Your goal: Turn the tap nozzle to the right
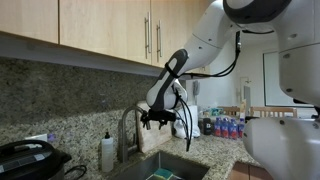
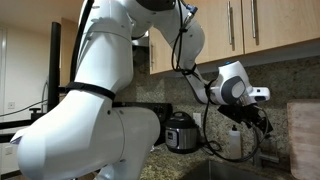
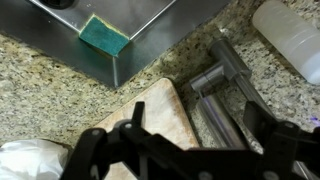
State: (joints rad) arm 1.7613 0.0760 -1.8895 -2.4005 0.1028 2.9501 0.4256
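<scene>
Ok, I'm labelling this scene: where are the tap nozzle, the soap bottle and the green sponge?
tap nozzle (image 1: 124, 135), in an exterior view, on its upright neck.
soap bottle (image 1: 107, 152), in an exterior view, on its body.
green sponge (image 3: 103, 35), in the wrist view, on its top face.

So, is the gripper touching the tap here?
Cannot tell. The wrist view shows the tap between the open fingers of the gripper, near one of them, but blur hides any gap. Both exterior views are too small to settle it.
</scene>
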